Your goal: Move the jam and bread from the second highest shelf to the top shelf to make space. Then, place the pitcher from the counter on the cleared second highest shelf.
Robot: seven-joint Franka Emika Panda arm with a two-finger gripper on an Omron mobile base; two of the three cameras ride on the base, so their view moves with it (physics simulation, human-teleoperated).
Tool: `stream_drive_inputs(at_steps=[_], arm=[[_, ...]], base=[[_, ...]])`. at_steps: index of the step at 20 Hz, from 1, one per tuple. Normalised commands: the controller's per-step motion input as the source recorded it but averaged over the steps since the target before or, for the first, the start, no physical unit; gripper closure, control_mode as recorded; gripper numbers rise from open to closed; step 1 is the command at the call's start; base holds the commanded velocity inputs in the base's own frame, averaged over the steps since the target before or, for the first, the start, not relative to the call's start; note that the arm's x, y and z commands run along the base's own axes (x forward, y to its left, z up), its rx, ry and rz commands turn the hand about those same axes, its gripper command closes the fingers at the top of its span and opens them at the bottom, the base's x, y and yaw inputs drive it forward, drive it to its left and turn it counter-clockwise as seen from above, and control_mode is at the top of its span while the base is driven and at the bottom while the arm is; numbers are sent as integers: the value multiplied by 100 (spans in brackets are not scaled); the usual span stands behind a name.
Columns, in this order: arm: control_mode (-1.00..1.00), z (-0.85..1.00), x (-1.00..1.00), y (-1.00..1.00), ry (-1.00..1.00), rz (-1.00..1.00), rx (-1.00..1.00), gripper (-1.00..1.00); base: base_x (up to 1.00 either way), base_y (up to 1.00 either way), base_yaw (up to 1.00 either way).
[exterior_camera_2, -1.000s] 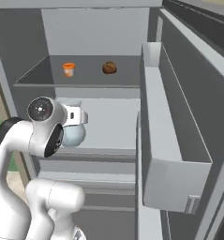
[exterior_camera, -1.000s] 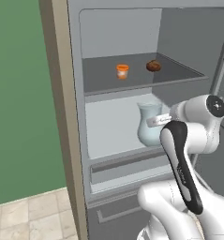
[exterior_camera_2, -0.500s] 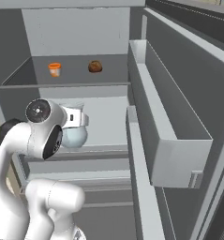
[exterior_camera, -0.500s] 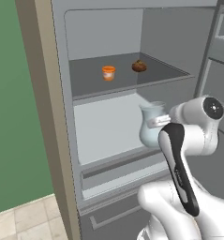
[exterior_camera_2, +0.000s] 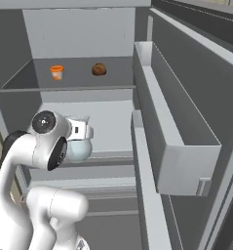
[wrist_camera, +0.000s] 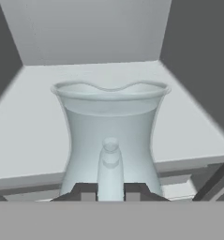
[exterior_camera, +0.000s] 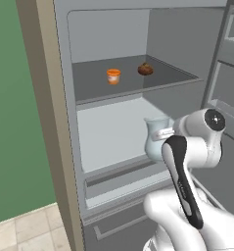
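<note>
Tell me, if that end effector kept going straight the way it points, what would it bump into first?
The end effector is already shut on the pitcher. Carried straight on, the pitcher would probably pass over the second highest shelf and reach the fridge's back wall; depth is unclear.

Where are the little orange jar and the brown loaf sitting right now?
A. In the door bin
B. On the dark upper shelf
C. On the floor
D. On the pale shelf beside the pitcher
B: the jam and the bread both stand on the top shelf, above the pitcher.
</note>
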Motion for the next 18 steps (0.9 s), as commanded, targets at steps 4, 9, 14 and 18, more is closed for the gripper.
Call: stream_drive_inputs(at_steps=[4,9,14,18], arm=[[-100,-16,13,0,-10,2,0,100],[-100,-14,20,1,-18,5,0,100],[-100,-14,32,0,-11,6,0,100],[-100,-10,38,1,0,7,0,100]], base=[[0,0,0],[0,0,0],[0,0,0],[0,0,0]])
